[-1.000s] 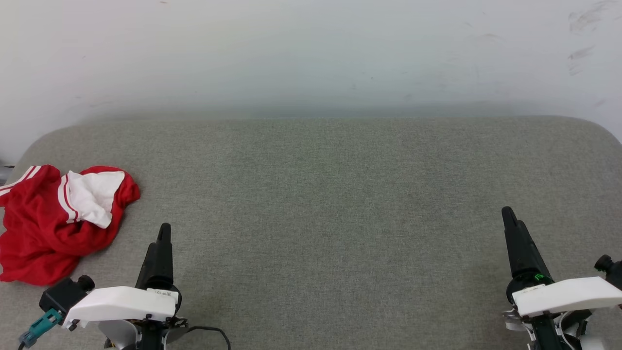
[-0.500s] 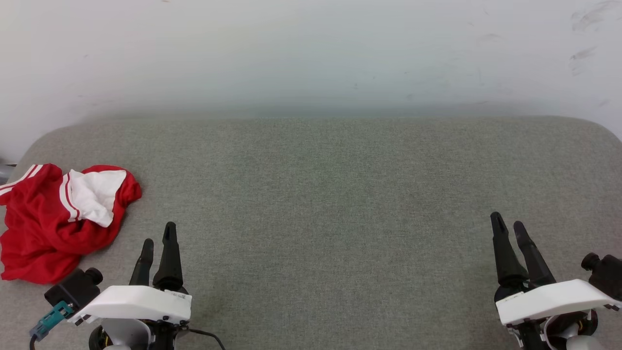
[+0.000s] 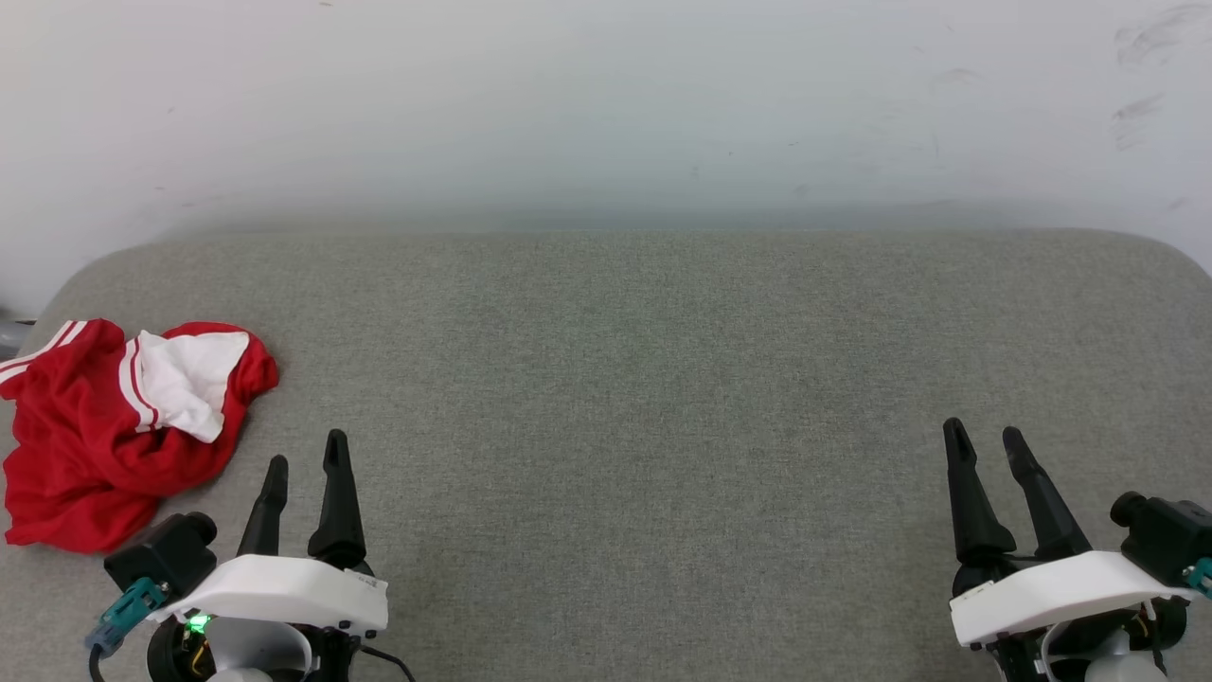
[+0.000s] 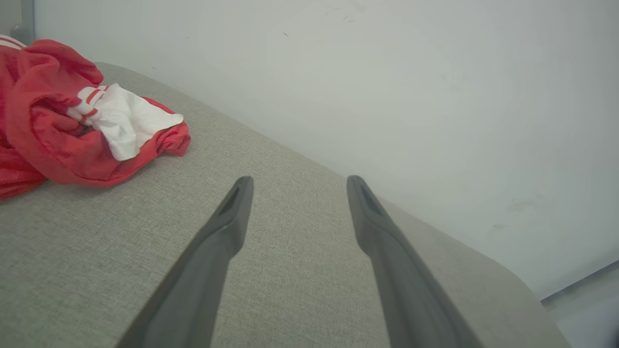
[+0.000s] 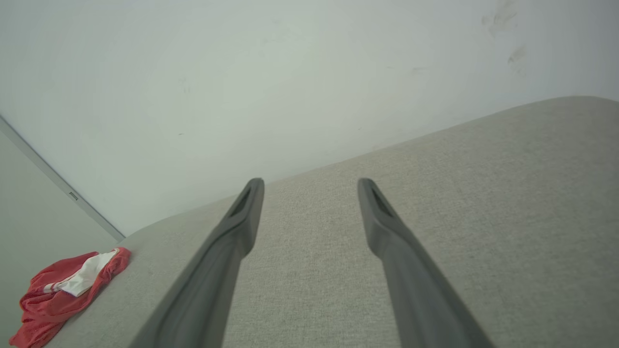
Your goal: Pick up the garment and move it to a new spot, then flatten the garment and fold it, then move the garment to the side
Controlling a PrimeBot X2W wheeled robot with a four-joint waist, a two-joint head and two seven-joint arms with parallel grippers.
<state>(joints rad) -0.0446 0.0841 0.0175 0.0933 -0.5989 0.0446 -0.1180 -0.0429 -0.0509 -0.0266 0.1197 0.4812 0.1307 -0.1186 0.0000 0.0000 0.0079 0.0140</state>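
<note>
Garment (image 3: pixel 85 445) is lying bunched at nine o'clock from the nearer left gripper (image 3: pixel 305 450), it and the right gripper (image 3: pixel 983 428) gaping empty.

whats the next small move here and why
Probably swing the left gripper left and forward toward the red and white T-shirt. The shirt lies crumpled and untouched at the left edge of the grey padded surface. The left gripper stands open and empty just to the right of it, while the open right gripper sits far across the surface.
</note>
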